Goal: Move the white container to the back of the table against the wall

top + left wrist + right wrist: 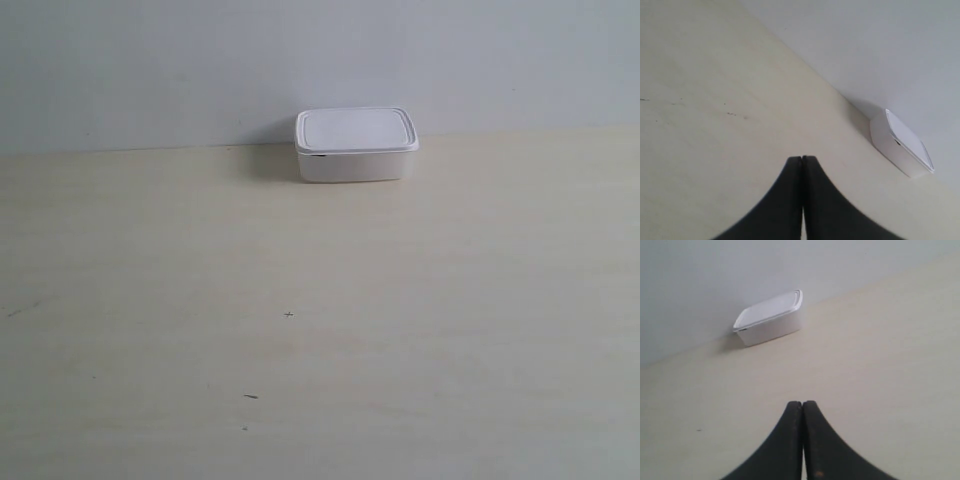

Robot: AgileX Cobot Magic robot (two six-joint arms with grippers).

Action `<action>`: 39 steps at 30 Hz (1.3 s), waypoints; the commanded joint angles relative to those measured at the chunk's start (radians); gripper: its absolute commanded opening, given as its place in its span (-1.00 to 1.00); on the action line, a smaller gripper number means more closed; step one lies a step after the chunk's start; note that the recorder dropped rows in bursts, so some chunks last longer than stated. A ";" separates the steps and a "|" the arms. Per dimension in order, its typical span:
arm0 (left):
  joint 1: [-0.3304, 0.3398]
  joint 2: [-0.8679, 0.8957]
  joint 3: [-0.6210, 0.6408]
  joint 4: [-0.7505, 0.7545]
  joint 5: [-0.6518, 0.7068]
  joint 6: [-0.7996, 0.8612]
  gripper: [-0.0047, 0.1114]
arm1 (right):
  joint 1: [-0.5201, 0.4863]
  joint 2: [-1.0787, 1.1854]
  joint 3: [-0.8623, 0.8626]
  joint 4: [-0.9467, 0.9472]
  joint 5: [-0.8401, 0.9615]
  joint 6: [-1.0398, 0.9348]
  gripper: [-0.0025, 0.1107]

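The white container (356, 146) is a small lidded white box standing at the far edge of the pale wood-grain table (320, 330), right up by the grey-white wall (320, 60). It also shows in the left wrist view as the white container (900, 145) and in the right wrist view as the white container (769, 319), well away from both grippers. My left gripper (802, 159) is shut with nothing in it, its black fingers pressed together above bare table. My right gripper (802, 403) is likewise shut and empty. Neither arm appears in the exterior view.
A few tiny dark specks (250, 396) mark the table surface toward the front. The wall runs along the whole back edge of the table.
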State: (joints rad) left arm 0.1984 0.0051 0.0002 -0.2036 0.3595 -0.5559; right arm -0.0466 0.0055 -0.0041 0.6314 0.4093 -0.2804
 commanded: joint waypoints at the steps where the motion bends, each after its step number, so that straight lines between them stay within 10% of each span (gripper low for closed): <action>1: 0.001 -0.005 0.000 0.041 0.010 0.002 -0.92 | -0.006 -0.006 0.004 -0.166 0.008 -0.014 -0.96; 13: 0.001 -0.005 0.000 0.128 0.016 0.479 -0.92 | -0.006 -0.006 0.004 -0.224 0.001 -0.014 -0.96; 39: 0.001 -0.005 -0.012 0.066 0.033 0.583 -0.92 | -0.006 -0.006 0.004 -0.224 0.001 -0.014 -0.96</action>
State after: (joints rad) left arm 0.1984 0.0051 0.0002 -0.1399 0.3763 0.0209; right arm -0.0466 0.0055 -0.0041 0.4159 0.4135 -0.2873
